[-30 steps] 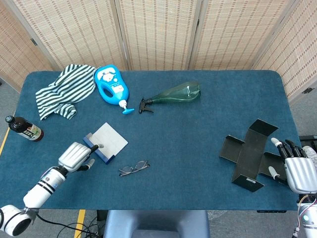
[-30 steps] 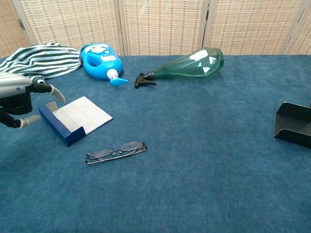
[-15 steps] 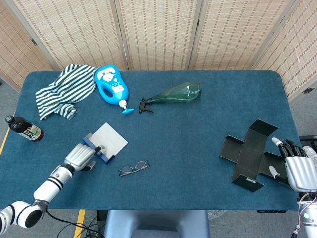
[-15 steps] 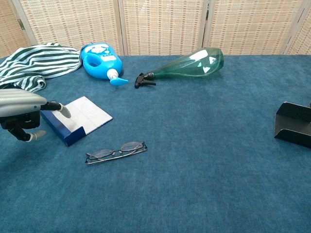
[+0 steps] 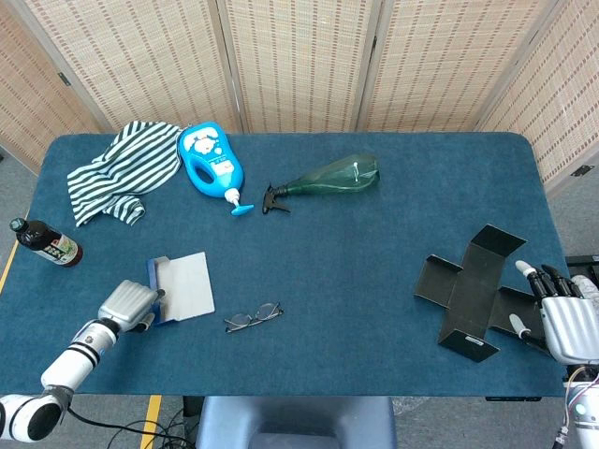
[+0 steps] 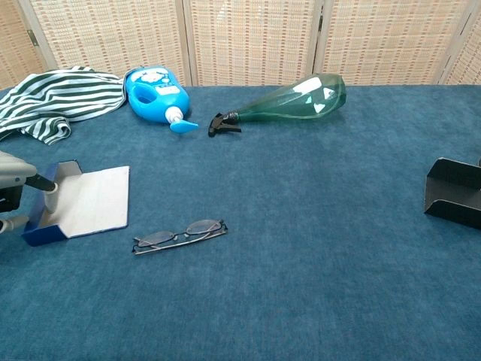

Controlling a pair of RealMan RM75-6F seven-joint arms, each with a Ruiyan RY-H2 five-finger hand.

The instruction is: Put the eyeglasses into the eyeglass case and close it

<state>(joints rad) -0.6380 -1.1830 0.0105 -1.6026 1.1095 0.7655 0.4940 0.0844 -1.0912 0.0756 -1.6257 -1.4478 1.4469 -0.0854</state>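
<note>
Left hand (image 5: 129,304) sits at the near-left table edge, fingers hooked on the blue tray end of the eyeglass case (image 5: 181,289). Whether that counts as a real grip can't be told; in the chest view one finger (image 6: 39,180) rests inside the tray.

Change vs half a second ago: the case has been dragged and rotated toward the robot. It lay diagonal, lid pointing about 1 o'clock; now it's squared up, white lid flap lying flat toward 3 o'clock, tray toward 9. The left arm pulled back with it.

Eyeglasses (image 5: 253,316) haven't moved: folded flat on the table, just beside the case at its 4 o'clock, not touching.

Likely meaning: case is open and repositioned for loading; glasses pickup not yet begun.

Right hand (image 5: 568,323) at the near-right edge, fingers apart, holding nothing, next to the flattened black box (image 5: 477,292). Idle.

Far side, untouched: spray bottle (image 5: 328,177), blue dispenser (image 5: 211,161), striped cloth (image 5: 122,168).
</note>
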